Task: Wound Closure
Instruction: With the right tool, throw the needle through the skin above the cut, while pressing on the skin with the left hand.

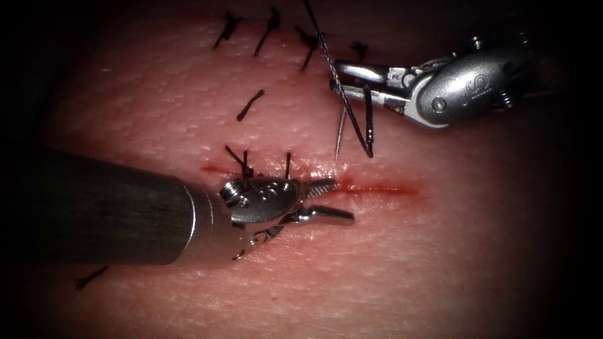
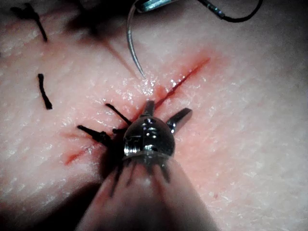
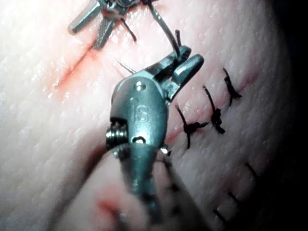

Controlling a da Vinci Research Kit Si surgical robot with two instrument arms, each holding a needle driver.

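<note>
A: Endoscope view first. Left tool [image 1: 330,199] lying over the cut [image 1: 377,188], jaws spread apart, nothing between them; upper jaw right at the red line, lower jaw just below it. Right tool [image 1: 352,78] above the cut, jaws clamped on the needle [image 1: 340,135].

B: Where along the curve?

A: Near the tail end, by the look of it. Long axis close to upright here, sharp tip down, hanging just above the tissue [image 1: 440,251] on the upper side of the cut, not in it. Thread [image 1: 320,34] running up past the jaws and out of the top, with a dark loop below them.

B: And the left wrist view?

A: Clearer on the curve: needle [image 2: 131,43] bowed, tip close over a wet, shiny patch of tissue [image 2: 250,144] beside the cut [image 2: 185,79]. Touching or just clear, impossible to say. Left tool [image 2: 166,114] wide open. Two loose cut ends [image 2: 44,91] on the skin.

B: Right wrist view?

A: Right tool [image 3: 180,65] closed on the needle's shaft; fine tip [image 3: 124,66] poking out toward the cut [image 3: 77,65]. Left tool [image 3: 94,24] open beyond. Row of finished knots [image 3: 192,127] on a second wound line alongside.

B: Surface?

A: Pale pink pork skin, moist, red fluid [image 1: 220,169] along the cut. Surroundings dark.
</note>
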